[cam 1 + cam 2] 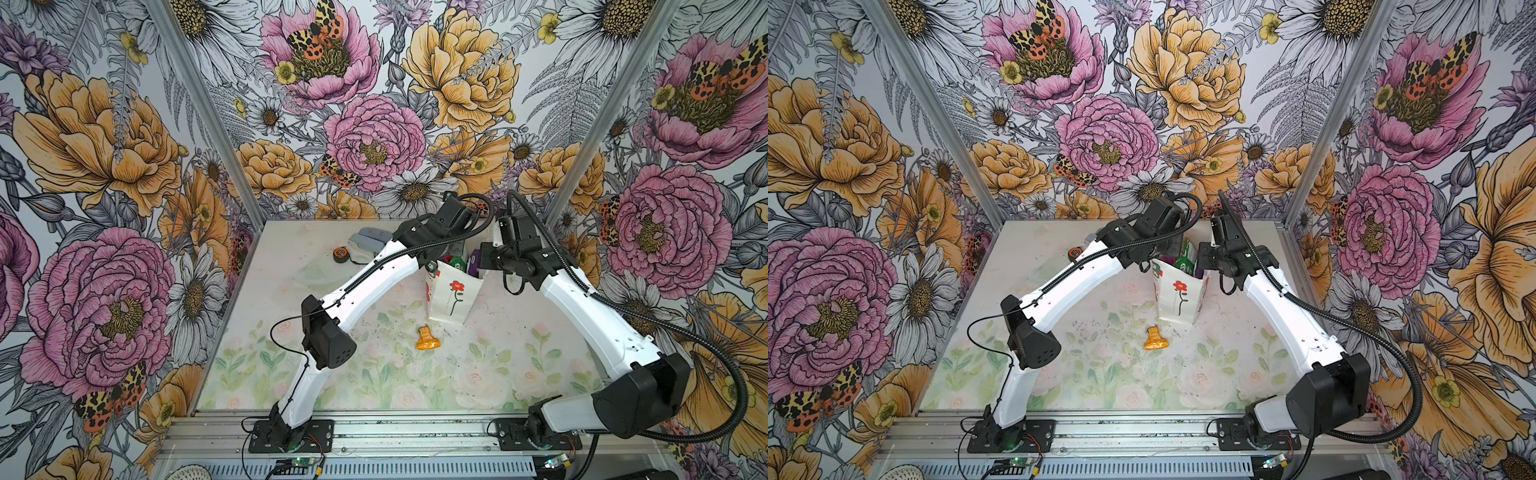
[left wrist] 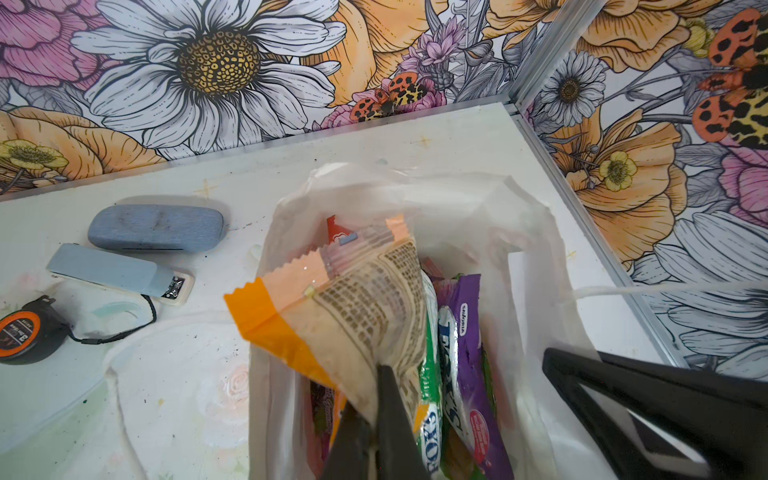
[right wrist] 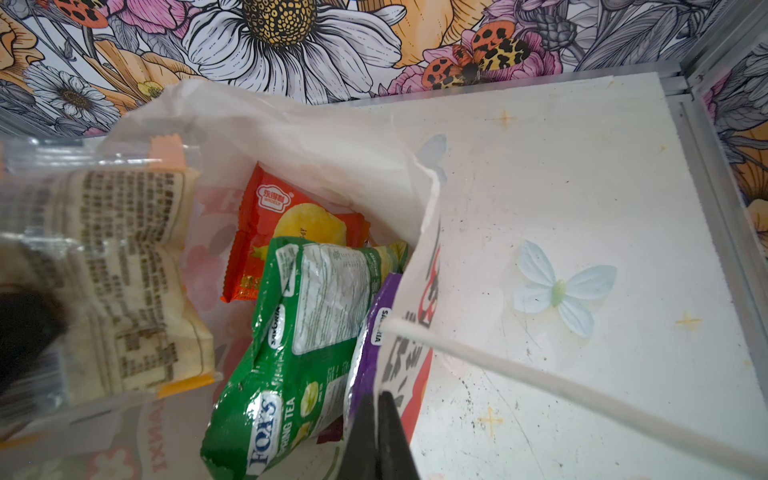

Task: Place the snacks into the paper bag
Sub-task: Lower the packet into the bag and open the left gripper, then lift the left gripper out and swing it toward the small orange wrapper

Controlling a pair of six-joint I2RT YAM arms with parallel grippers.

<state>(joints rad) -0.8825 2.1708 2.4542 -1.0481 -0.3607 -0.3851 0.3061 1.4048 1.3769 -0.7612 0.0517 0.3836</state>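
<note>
Two arms meet over the paper bag [image 1: 453,305], standing at the tabletop's [image 1: 415,386] back right. Left gripper [image 2: 374,399] jaws pinch an orange-edged packet [image 2: 340,316] at the bag mouth; right gripper [image 3: 378,401] jaws press together on its rim. Green packet [image 3: 291,332], red packet [image 3: 286,216], purple packet [image 2: 469,332] inside; small orange packet [image 1: 428,338] lies just in front.

- The white paper bag [image 1: 453,297], printed with a red flower, is stood upright and open near the table's [image 1: 291,374] far edge.
- A red-yellow packet [image 3: 266,232], a green Fox's packet [image 3: 282,374] and a purple packet [image 3: 361,382] are seen inside.
- An orange-edged packet [image 2: 365,316] is held at its mouth.
- A small orange packet [image 1: 428,338] is laid just before it.
</note>
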